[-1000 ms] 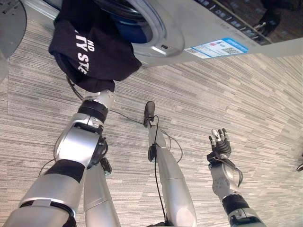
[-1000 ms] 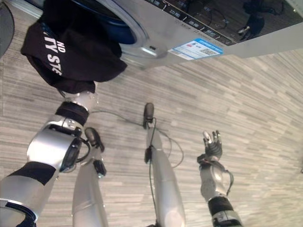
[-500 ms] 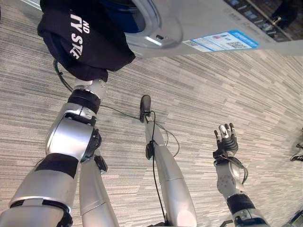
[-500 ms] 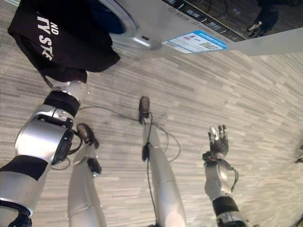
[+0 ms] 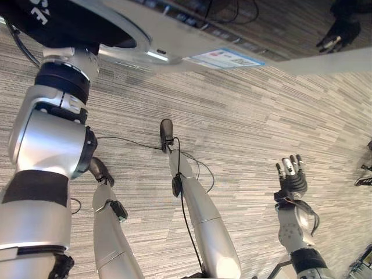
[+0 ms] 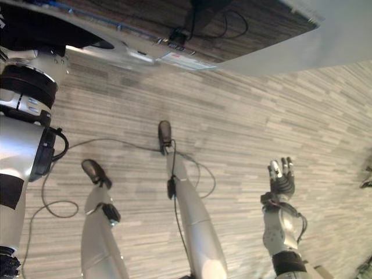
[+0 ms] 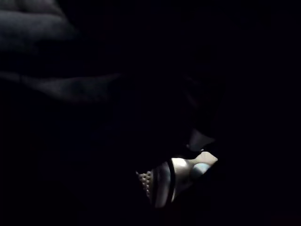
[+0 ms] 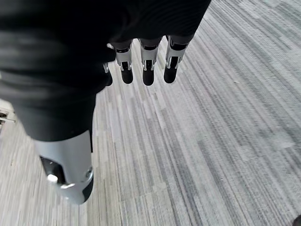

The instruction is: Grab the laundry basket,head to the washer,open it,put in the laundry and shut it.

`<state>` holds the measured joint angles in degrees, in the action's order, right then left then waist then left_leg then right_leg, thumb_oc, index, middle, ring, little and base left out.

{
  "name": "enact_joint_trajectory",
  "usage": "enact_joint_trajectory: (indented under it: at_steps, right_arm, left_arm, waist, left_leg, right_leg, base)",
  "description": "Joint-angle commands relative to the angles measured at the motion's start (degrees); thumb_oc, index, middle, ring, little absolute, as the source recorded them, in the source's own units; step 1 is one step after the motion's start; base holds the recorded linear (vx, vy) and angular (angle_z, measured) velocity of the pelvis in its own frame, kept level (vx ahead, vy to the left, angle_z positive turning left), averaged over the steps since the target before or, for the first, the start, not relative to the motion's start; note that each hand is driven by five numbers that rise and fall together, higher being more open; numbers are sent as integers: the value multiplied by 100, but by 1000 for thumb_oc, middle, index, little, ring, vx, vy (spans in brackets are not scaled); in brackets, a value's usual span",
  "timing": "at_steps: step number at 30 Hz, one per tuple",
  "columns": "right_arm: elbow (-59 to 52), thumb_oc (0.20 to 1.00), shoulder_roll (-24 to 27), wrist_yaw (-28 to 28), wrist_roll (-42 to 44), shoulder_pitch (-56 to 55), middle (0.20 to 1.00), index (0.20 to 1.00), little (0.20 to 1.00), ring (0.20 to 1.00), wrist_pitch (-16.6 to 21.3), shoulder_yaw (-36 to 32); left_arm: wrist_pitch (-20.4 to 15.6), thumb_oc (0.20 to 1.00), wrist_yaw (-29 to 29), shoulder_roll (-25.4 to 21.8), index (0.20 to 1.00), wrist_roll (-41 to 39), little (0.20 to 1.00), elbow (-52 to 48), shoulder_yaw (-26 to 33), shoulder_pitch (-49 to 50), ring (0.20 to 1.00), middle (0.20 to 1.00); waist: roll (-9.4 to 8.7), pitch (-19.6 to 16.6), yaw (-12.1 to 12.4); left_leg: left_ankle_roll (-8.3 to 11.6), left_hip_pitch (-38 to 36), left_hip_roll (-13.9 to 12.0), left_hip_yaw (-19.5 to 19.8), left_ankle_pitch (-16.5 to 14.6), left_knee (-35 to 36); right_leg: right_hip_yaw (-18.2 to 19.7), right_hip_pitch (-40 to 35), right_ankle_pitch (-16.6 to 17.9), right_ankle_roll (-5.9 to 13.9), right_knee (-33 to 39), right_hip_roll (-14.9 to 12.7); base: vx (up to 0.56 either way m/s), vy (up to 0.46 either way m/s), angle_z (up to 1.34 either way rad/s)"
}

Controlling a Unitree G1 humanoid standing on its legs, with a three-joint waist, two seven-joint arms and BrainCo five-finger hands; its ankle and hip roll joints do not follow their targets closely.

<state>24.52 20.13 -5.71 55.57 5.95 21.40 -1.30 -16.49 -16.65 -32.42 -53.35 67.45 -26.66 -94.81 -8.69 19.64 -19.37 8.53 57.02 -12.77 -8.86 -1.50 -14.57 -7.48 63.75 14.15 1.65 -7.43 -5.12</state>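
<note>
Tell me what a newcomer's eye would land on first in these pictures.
First, the left arm reaching up into the washer at the top of the eye views, its hand buried in a black garment with white lettering at the drum opening, fingers hidden. Next, the right hand at lower right, held out over the grey striped carpet with fingers straight and holding nothing.

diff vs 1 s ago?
The left arm has carried the black printed garment further into the silver-grey washer opening; less cloth hangs outside. The head camera also shifted. The right robot hand stays open over the grey striped carpet, holding nothing.
</note>
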Motion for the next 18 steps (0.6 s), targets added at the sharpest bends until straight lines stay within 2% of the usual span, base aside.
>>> enact_joint_trajectory:
  at_steps: [1, 8, 12, 16, 17, 18]
  right_arm:
    - [-267, 1000, 490, 6, 287, -496, 1000, 1000, 1000, 1000, 164, -545]
    - [-397, 1000, 620, -29, 245, -546, 1000, 1000, 1000, 1000, 135, -765]
    - [-538, 1000, 777, -15, 164, -696, 1000, 1000, 1000, 1000, 130, -892]
    - [-743, 1000, 1002, -28, 147, -881, 1000, 1000, 1000, 1000, 173, -1278]
    - [-778, 1000, 1080, 3, 152, -921, 1000, 1000, 1000, 1000, 173, -1334]
    - [-854, 1000, 1135, 32, 145, -1004, 1000, 1000, 1000, 1000, 160, -1382]
  left_arm:
    - [-37, 200, 186, -253, 200, 502, 200, 170, 98, -183, 200, 200]
    - [290, 200, 193, -392, 200, 1023, 200, 607, -23, -357, 200, 200]
    - [166, 200, 113, -502, 200, 812, 200, 444, -226, -798, 200, 200]
    - [-221, 200, -213, -696, 200, 479, 200, -218, -701, -1683, 200, 200]
    - [-264, 347, -230, -740, 347, 477, 347, -255, -800, -1778, 347, 347]
    - [-361, 1000, -221, -776, 1000, 322, 1000, -370, -799, -1809, 1000, 1000]
  waist:
    - [363, -28, -279]
    - [423, 45, -266]
    - [452, -3, -295]
    - [589, -40, -247]
    - [616, -59, -232]
    - [623, -71, -227]
  left_leg:
    - [-82, -1006, -170, 237, -469, 250]
    - [-54, -1192, -172, 148, -319, 511]
    - [-47, -1217, -154, 167, -280, 627]
    - [-41, -1206, -114, 227, -147, 790]
    - [-38, -1217, -106, 228, -123, 836]
    - [-35, -1224, -100, 223, -110, 851]
  right_leg:
    - [517, -394, -1534, 498, -691, 214]
    - [574, -388, -1573, 480, -668, 278]
    - [596, -366, -1564, 481, -635, 313]
    - [598, -364, -1549, 493, -524, 295]
    - [589, -384, -1549, 492, -491, 287]
    - [587, -391, -1536, 496, -489, 286]
  base:
    - [0, 0, 0]
    - [9, -9, 1]
    - [4, -2, 1]
    - [3, -12, 2]
    - [0, 0, 0]
    - [0, 0, 0]
